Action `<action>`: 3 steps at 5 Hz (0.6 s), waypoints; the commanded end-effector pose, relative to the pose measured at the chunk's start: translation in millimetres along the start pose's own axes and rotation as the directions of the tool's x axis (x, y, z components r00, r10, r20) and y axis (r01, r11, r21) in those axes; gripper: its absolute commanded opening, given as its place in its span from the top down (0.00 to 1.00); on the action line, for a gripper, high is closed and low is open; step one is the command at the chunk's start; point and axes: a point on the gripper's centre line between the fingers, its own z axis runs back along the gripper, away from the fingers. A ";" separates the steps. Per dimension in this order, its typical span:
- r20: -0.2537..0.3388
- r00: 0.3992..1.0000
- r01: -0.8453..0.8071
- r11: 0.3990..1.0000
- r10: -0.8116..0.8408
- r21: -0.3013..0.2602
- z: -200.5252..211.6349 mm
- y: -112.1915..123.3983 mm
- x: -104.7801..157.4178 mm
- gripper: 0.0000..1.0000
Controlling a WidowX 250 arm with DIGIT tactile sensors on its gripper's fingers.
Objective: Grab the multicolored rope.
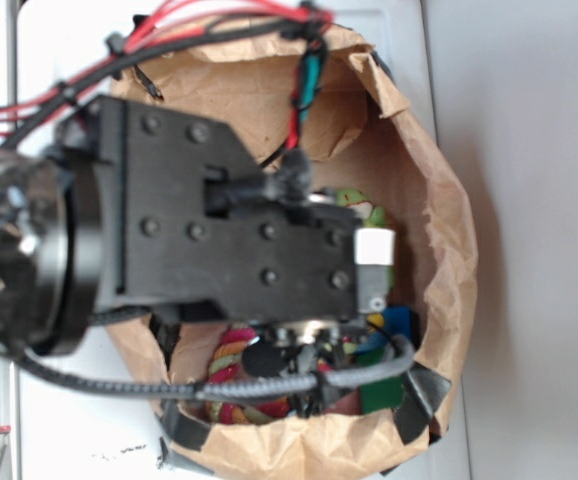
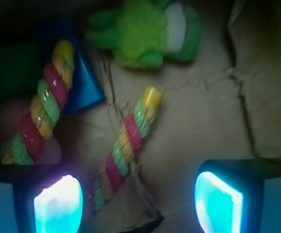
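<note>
The multicolored rope lies on the brown paper floor, twisted in pink, yellow and light green, with a yellow end pointing toward the frog. A second stretch of the rope runs along the left, over a blue block. My gripper hangs open above it. The left finger is beside the rope's lower part and the right finger stands well apart; nothing is between them but the rope's lower end near the left pad. In the exterior view the rope shows only partly under the black arm.
Everything lies inside a crumpled brown paper bag with raised walls. A fuzzy green frog plush lies at the far side. A blue block and a dark green block sit near the rope. Cables loop under the arm.
</note>
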 end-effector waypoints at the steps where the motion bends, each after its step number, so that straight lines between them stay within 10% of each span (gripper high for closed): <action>1: -0.056 0.981 -0.191 0.966 0.184 -0.172 13.2 -15.1 -5.1 0.00; 3: -0.065 0.984 -0.177 0.952 0.166 -0.250 8.2 -21.3 1.4 0.00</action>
